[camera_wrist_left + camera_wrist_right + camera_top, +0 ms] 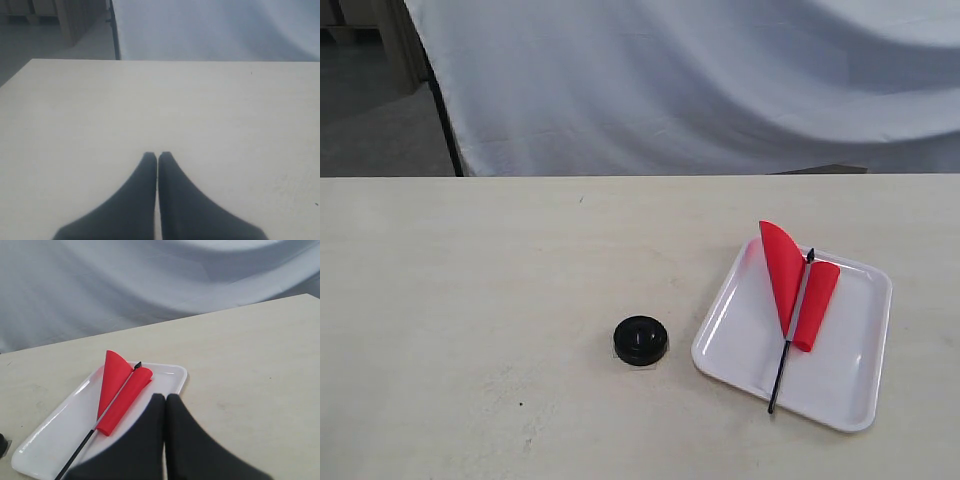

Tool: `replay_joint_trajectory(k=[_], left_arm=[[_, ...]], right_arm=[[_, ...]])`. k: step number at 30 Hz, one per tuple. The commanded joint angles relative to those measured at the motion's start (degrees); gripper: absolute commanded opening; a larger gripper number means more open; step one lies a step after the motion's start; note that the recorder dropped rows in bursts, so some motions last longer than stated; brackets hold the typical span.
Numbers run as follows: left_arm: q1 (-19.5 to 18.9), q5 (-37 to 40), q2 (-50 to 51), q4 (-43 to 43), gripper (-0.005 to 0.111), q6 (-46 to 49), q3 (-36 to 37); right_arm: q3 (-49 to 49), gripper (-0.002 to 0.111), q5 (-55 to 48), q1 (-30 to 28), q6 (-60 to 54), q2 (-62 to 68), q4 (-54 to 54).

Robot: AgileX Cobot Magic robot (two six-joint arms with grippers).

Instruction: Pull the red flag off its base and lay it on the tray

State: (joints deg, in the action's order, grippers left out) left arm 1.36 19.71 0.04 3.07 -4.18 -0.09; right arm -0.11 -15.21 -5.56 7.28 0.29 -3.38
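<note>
The red flag (798, 287) lies flat in the white tray (855, 385) at the right of the table, its cloth folded to both sides of the pole and the pole's lower end poking over the near rim. The round black base (641, 340) stands alone to the tray's left. Neither gripper shows in the exterior view. My right gripper (165, 398) is shut and empty, held back from the tray (50, 440) and the flag (120, 390). My left gripper (157, 156) is shut and empty over bare table.
A white cloth (700, 80) hangs behind the table's far edge. A dark upright post (445, 120) stands at the back left. The beige table top (470, 280) spreads wide to the left of the base.
</note>
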Motion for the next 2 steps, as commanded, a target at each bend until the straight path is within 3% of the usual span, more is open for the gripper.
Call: replay_joint_trajectory(k=[1,2], left_arm=[[-0.02,0.0,-0.04,-0.07,0.001,-0.16,0.09],[-0.02,0.0,-0.04,-0.07,0.001,-0.16,0.09]], right_arm=[[0.11,-0.001,-0.13,-0.11,-0.35,-0.29,0.0],[0.11,-0.001,-0.13,-0.11,-0.35,-0.29,0.0]])
